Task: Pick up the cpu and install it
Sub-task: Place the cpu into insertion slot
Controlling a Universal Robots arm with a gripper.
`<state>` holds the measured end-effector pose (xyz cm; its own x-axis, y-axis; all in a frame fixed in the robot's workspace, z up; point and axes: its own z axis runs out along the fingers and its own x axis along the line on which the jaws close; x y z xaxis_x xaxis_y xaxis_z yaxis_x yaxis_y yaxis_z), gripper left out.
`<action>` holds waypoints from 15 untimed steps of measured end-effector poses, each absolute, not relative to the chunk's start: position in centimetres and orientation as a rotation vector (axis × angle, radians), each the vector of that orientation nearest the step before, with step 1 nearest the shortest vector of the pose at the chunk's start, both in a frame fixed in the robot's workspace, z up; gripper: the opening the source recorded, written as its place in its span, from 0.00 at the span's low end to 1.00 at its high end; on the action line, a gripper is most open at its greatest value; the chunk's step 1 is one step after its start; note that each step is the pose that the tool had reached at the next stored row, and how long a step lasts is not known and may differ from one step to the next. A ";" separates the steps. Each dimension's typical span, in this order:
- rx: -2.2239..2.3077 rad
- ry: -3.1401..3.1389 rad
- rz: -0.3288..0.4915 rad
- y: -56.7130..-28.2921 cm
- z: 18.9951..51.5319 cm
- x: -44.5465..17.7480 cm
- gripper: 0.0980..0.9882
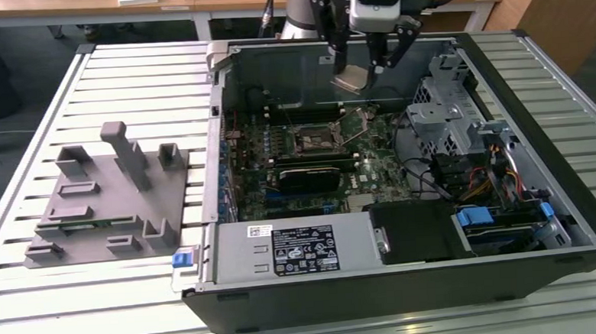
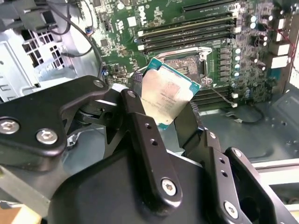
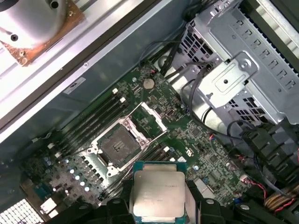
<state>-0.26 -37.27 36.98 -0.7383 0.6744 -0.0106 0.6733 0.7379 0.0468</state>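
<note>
Hand [image 1: 360,76] hangs over the open computer case [image 1: 387,300], black fingers [image 2: 140,126] clamped on opposite edges of the cpu [image 1: 352,81]; the chip is held tilted in the air, clear of the board.

In both wrist views the cpu [image 2: 166,100] [image 3: 158,195] is a flat square, dull silver lid on a teal-green rim; the faint etched print on the lid is not legible.

Below it is the green motherboard [image 3: 196,135]; the socket [image 3: 117,145] is a dark square in a bright metal frame, long black memory slots [image 2: 187,30] beside it.

A perforated steel drive cage [image 3: 252,56] stands near.

White printed label [image 1: 302,247] on a grey metal box at the case front.

Ribbed aluminium counter [image 1: 81,301]; matte grey plastic fixture [image 1: 106,200] at the exterior view's left.
</note>
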 end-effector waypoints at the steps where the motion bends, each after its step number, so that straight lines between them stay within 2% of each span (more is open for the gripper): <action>1: 1.141 2.897 0.062 -37.3 37.0 -0.3 0.48; 15: 1.460 2.746 0.056 -37.2 36.8 -0.4 0.48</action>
